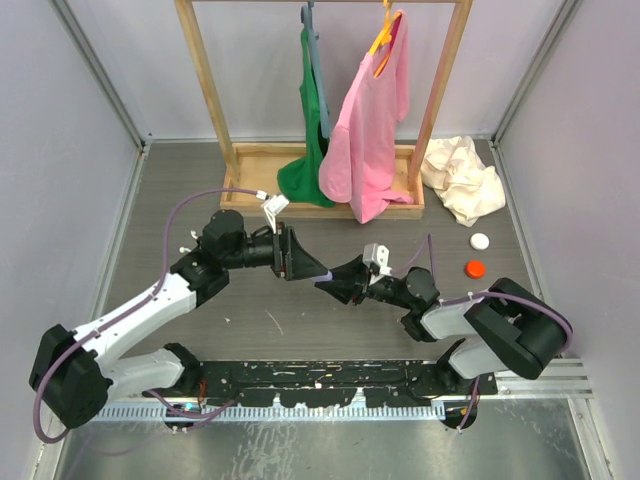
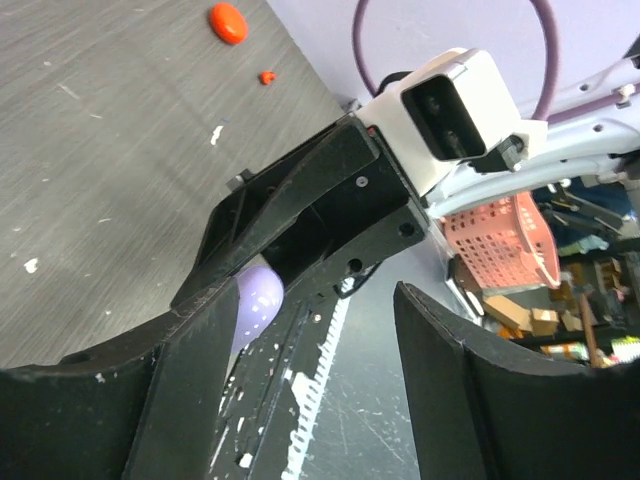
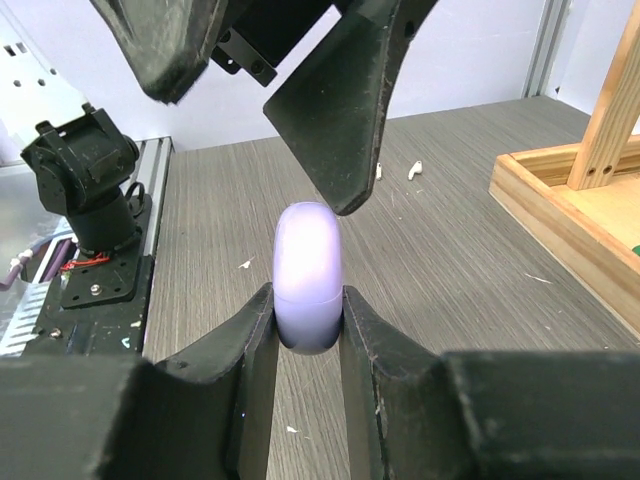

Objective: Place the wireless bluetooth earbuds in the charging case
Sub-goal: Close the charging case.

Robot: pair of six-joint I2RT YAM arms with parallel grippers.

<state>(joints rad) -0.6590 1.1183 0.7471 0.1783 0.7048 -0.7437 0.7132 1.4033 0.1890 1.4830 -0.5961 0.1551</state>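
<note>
The table [image 1: 300, 330] carries the work over its middle, between the near edge and the wooden rack [image 1: 330, 190] at the far edge.

1. Left gripper [image 2: 310, 400] – jaws spread and holding nothing. One fingertip is at the free end of the charging case [image 3: 308, 270]; whether it touches cannot be told.
2. Right gripper [image 3: 308, 335] – jaws pinching the case by its lower end, clear of the table.
3. Case – appears closed. Its long axis runs along the right fingers, the rounded free end pointing at the left gripper.
4. Two small white pieces [image 3: 411, 170] lie near the rack, possibly the earbuds.

Step in hand, as judged: opening the lid. The next move calls for a fingertip catching the lid while the right grip holds firm.
</note>
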